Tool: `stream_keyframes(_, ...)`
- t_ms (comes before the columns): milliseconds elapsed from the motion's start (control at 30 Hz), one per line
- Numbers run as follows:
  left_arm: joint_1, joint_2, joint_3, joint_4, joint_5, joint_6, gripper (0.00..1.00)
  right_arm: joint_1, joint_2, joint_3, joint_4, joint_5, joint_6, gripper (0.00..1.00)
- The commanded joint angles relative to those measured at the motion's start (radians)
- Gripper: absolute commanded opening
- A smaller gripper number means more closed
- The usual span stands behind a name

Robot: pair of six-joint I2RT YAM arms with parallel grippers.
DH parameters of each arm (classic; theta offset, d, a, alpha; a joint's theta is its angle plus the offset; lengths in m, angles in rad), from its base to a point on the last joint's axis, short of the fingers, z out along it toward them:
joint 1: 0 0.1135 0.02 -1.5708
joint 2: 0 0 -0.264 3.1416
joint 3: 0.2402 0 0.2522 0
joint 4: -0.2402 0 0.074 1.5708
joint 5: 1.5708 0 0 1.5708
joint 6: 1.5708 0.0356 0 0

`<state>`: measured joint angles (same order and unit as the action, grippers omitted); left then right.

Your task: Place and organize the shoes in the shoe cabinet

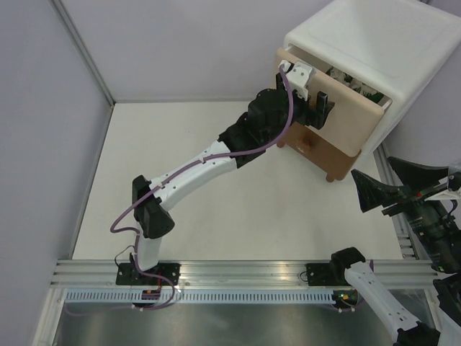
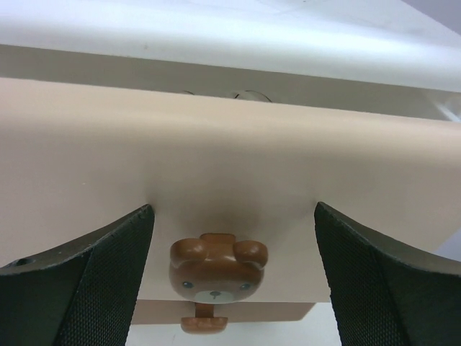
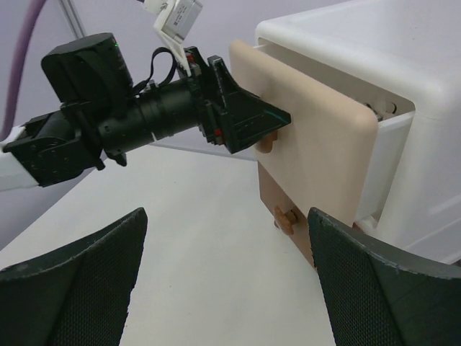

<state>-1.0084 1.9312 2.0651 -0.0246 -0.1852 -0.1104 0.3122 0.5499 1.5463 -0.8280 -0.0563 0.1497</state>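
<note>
Shoes [image 1: 351,81] show only as small bits of green and white inside the top drawer. They are too small to tell more, but I think they are already put away. They look little and light, with soft cloth tops and stiffer soles. I guess a pinch across the sides near the heel would hold one best. The left gripper [image 2: 232,209] has its jaws wide apart and holds nothing. Its two dark fingers [image 2: 108,274] stand on either side of the bear knob [image 2: 216,272] and do not touch it. The knob sits on the beige drawer [image 2: 216,158], which stands partly out of the shoe cabinet [image 1: 374,36]. I think this drawer is light and slides easily. The knob is small and smooth, so it could slip, and a flat push on the front may be safer for closing. Under it is the brown drawer [image 3: 272,189], and I cannot tell if that one is shut. The cabinet stands at the far right corner of the table [image 1: 216,216]. The right gripper [image 3: 226,210] hangs near the right edge of the table, in front of the cabinet. Its jaws are wide too, with nothing in them.
</note>
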Motion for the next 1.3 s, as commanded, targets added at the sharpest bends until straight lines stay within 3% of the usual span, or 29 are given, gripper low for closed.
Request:
stream_keyframes(0,0.028,0.075,0.069,0.132,0.0,-0.009,0.95,0.005,-0.011,-0.015,-0.002,-0.022,0.033,0.95)
stream_keyframes(300,0.039,0.186,0.133,0.209,0.02,-0.025,0.99,0.005,-0.022,-0.037,-0.033,-0.008,0.017,0.95)
stream_keyframes(633,0.04,0.175,0.124,0.252,0.033,-0.066,1.0,0.005,-0.033,-0.063,-0.036,0.012,0.004,0.96)
stream_keyframes(800,0.04,0.103,0.072,0.252,0.03,-0.072,1.0,0.007,-0.044,-0.064,-0.037,0.022,0.005,0.97)
stream_keyframes(1267,0.039,-0.242,-0.258,0.206,0.038,-0.118,1.0,0.005,-0.067,-0.043,-0.06,0.104,-0.001,0.98)
